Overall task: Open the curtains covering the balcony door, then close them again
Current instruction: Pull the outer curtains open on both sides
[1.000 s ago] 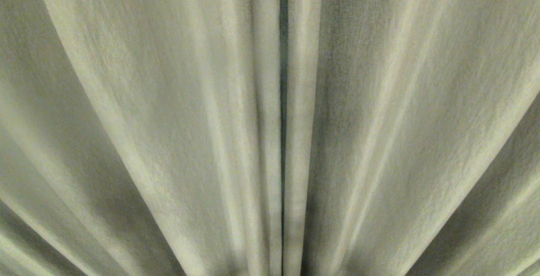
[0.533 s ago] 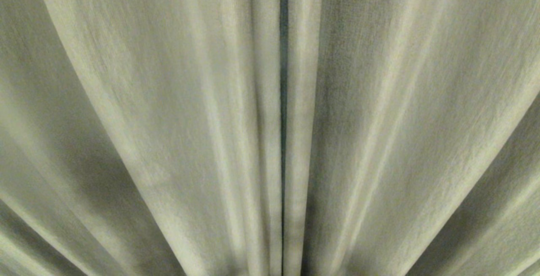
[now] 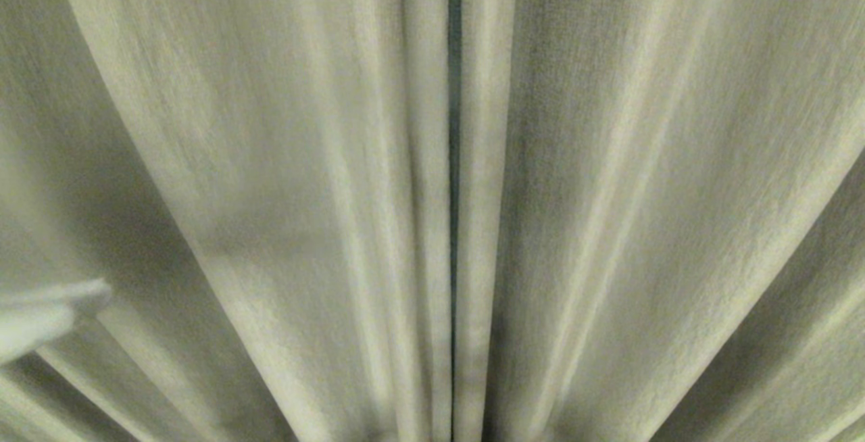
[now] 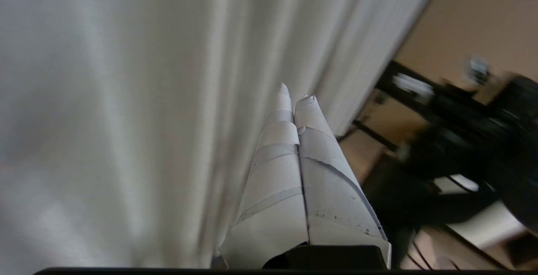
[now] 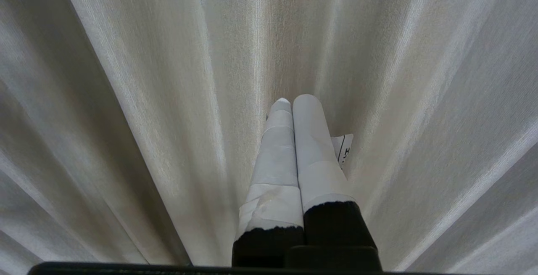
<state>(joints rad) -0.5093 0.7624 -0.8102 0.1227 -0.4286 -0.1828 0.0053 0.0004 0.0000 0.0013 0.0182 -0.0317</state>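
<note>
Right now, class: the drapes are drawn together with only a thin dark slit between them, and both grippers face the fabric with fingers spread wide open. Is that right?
Not quite. The curtains are drawn, with a thin dark slit, but both wrist views show the left gripper and right gripper with fingers pressed together, shut on nothing.

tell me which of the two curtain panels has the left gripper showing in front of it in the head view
The left curtain panel: the left gripper shows pale and blurred at its lower left edge, fingers shut. The right curtain panel has nothing in front of it.
</note>
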